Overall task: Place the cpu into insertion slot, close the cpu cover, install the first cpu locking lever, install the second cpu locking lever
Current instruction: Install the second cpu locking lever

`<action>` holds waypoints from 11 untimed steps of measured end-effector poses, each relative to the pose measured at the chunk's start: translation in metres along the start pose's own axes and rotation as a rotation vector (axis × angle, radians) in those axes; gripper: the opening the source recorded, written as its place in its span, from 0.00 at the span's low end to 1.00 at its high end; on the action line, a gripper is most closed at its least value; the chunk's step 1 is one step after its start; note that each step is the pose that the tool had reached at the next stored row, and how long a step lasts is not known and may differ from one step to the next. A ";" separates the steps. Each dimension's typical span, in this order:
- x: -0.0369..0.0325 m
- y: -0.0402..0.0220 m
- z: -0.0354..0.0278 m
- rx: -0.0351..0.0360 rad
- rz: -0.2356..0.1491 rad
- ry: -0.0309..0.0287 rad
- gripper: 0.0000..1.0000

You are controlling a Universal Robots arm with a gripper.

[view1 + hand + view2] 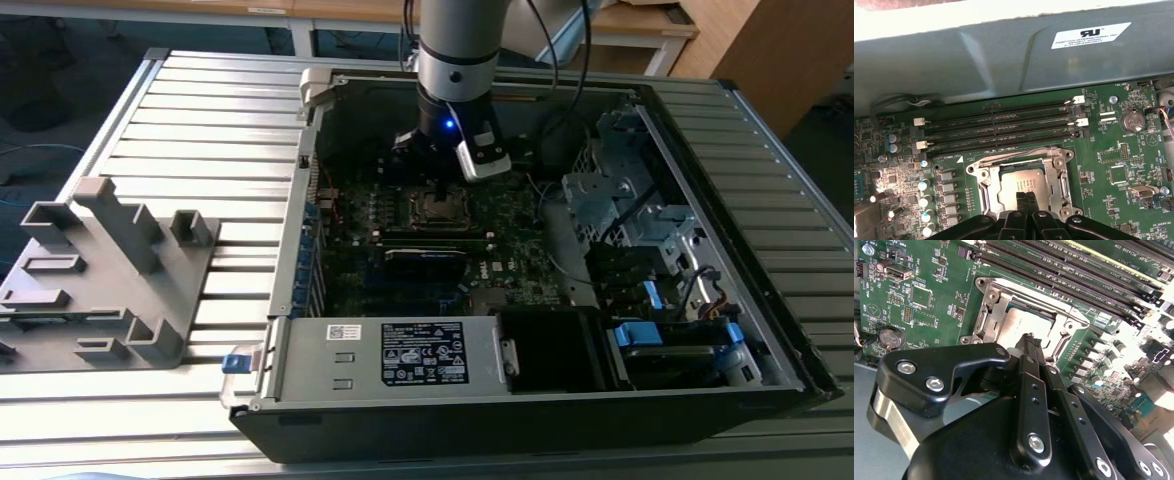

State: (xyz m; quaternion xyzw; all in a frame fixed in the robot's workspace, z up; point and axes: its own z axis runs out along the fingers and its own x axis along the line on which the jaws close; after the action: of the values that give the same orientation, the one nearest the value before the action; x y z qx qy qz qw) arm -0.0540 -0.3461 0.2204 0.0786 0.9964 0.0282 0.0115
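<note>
With the cpu (1020,181) already seated in its socket under the closed cpu cover (1056,176), the gripper (1026,197), fingers pressed together, could scrape the chip if it slips.

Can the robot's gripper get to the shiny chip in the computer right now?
Probably yes. The gripper hangs right over the chip, and nothing sits between them; the cover frames it flat.
</note>
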 end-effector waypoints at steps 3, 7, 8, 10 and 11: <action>-0.0003 0.0000 0.0001 0.0001 0.000 0.0000 0.11; -0.0003 0.0001 -0.0013 0.0000 0.000 0.0000 0.11; -0.0003 0.0001 -0.0019 0.0000 0.000 0.0000 0.11; -0.0003 0.0002 -0.0030 0.0000 0.000 0.0000 0.11; -0.0003 0.0003 -0.0032 -0.0002 0.000 -0.0001 0.11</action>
State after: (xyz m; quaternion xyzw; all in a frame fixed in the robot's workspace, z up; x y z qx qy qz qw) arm -0.0537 -0.3461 0.2235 0.0786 0.9964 0.0283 0.0115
